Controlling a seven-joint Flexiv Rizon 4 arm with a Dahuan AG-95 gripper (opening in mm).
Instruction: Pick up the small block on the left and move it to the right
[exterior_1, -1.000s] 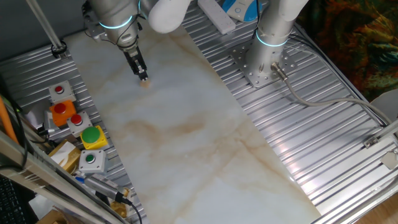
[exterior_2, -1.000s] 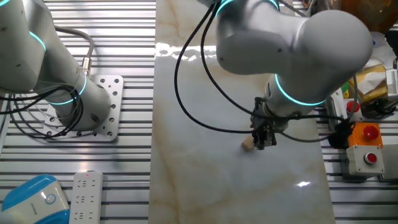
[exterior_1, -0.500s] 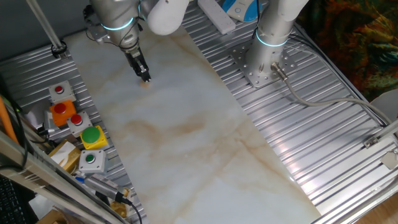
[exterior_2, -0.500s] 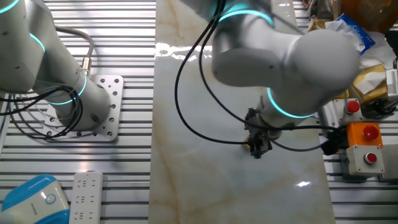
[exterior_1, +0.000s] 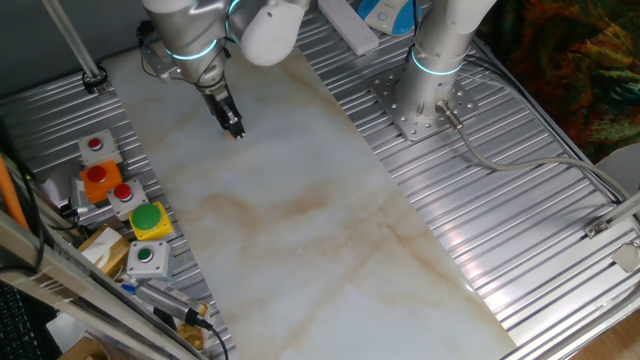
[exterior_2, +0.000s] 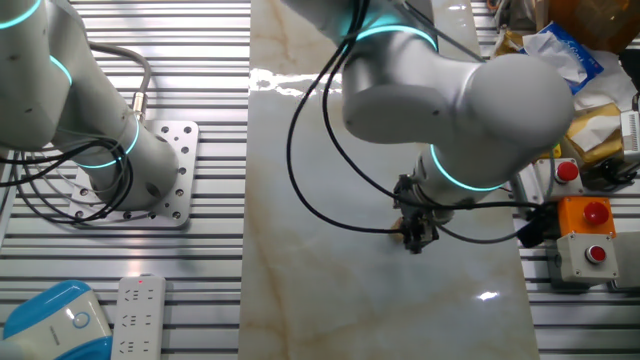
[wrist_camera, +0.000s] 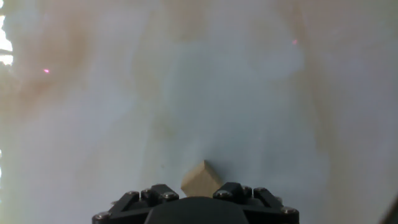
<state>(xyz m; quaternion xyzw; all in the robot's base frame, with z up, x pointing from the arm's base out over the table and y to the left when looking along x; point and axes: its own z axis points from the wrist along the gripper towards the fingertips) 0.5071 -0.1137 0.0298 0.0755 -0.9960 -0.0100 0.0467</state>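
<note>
The small block (wrist_camera: 200, 180) is a tiny tan wooden cube. In the hand view it sits between my two fingers, turned corner-on, and neither finger touches it. My gripper (exterior_1: 235, 129) is low over the marble table top at the far left, open over the block. In one fixed view the fingers hide the block. In the other fixed view my gripper (exterior_2: 416, 240) points down at the marble, and only a sliver of tan shows at its tips.
A row of push-button boxes (exterior_1: 125, 195) in red, orange, green and yellow lines the left edge of the marble slab (exterior_1: 300, 220). A second arm's base (exterior_1: 425, 100) stands on the ribbed metal at the back right. An orange button box (exterior_2: 590, 215) sits well away from my gripper.
One second ago the block lay just beside my fingertips. My gripper has since shifted over it, and the block now sits between the fingers.
</note>
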